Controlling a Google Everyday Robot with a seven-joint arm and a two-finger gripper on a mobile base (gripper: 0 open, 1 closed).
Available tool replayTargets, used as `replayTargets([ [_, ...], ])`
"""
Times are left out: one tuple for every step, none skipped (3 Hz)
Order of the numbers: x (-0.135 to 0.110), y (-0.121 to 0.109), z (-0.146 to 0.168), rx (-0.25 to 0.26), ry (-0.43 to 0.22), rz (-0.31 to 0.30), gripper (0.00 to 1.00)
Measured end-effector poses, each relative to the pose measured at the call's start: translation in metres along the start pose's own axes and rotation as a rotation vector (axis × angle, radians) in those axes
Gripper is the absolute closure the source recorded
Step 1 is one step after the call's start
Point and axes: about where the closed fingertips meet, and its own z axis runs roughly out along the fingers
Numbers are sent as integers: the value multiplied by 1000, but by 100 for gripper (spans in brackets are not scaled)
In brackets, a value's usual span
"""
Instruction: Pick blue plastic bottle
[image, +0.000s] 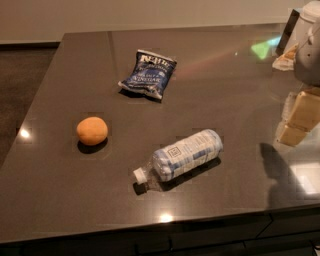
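Observation:
The blue plastic bottle (181, 155) lies on its side on the dark countertop (225, 90), near the front middle. It is clear, with a pale blue-and-white label, and its white cap points front-left. My gripper (298, 120) hangs at the right edge of the view, above the counter. It is well to the right of the bottle and a little farther back, and it holds nothing. Its shadow falls on the counter just below it.
An orange (92, 131) sits to the left of the bottle. A dark blue chip bag (148, 74) lies farther back, left of centre. The counter's front edge runs just in front of the bottle, and its left edge drops to dark floor.

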Motion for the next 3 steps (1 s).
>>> replayTargets([
  [0, 0, 0, 2, 0, -1, 0],
  [-15, 2, 4, -25, -38, -54, 0],
  [-44, 13, 19, -62, -92, -162, 0],
])
